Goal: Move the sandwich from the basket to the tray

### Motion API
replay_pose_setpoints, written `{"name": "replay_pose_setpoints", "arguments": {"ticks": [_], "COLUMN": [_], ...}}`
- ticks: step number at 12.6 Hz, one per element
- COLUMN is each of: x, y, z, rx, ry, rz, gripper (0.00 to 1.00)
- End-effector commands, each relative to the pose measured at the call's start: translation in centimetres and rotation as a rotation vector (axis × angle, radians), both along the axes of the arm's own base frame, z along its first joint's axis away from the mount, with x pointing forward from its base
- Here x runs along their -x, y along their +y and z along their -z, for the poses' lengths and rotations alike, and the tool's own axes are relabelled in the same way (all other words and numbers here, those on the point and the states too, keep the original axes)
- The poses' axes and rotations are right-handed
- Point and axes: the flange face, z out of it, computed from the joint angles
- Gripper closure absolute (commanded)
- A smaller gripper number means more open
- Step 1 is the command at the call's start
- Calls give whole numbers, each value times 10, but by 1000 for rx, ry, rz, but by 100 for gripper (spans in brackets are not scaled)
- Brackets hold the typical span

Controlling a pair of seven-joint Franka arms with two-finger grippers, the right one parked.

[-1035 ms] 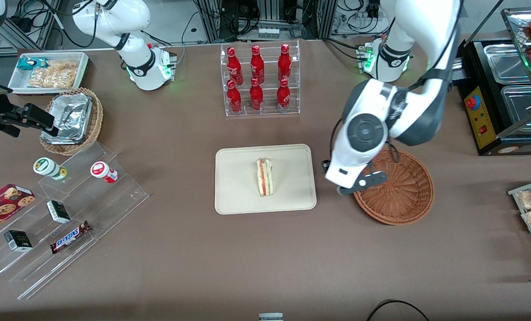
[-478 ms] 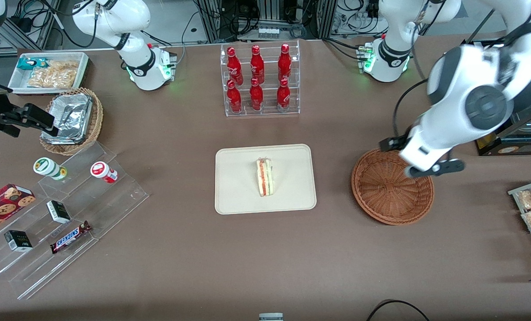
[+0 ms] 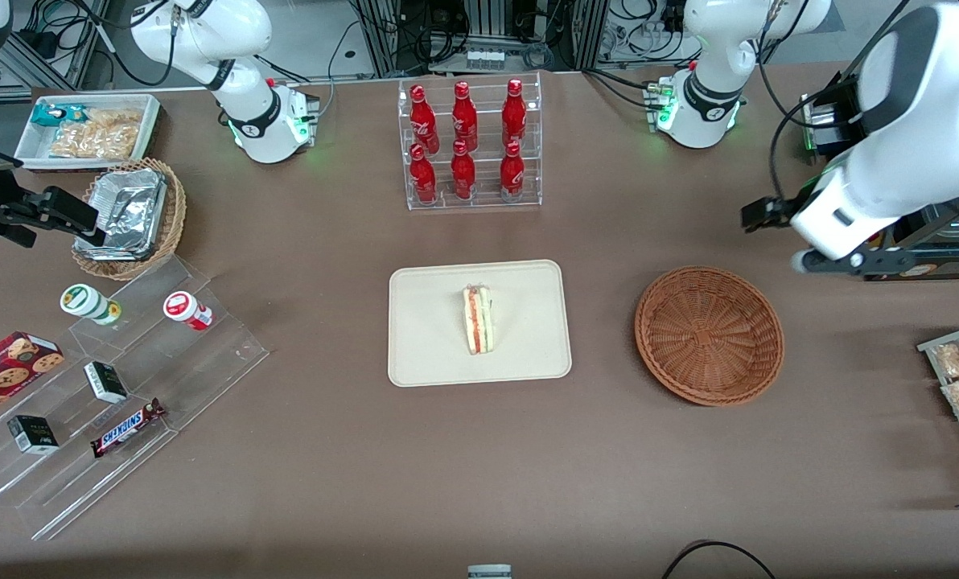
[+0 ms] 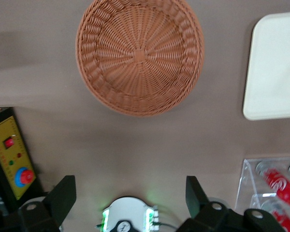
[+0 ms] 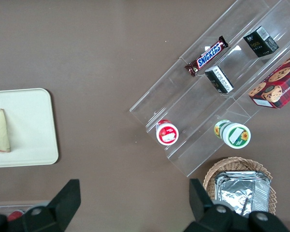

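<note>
The sandwich (image 3: 478, 320) lies on the tray (image 3: 423, 362). The open, empty tool (image 4: 130, 193) is well away, with the empty basket (image 3: 709, 334) between them.

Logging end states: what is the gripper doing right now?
Gripper: open and empty, raised above the table toward the working arm's end, clear of the basket. The sandwich lies on the tray.

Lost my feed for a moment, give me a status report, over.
Gripper open, empty, high, farther from the front camera than the basket. Sandwich lying on the tray. Basket empty. Nothing in the way.
</note>
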Motion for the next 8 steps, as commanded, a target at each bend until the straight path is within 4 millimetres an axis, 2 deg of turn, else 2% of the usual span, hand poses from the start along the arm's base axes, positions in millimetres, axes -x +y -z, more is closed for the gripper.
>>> {"name": "replay_pose_setpoints", "arguments": {"ticks": [1, 4, 8], "x": [19, 22, 14], "y": [30, 37, 35], "z": [-24, -39, -38], "rx": [-8, -38, -17], "ry": [-23, -62, -110], "rz": [36, 26, 22], "gripper": [0, 0, 0]}}
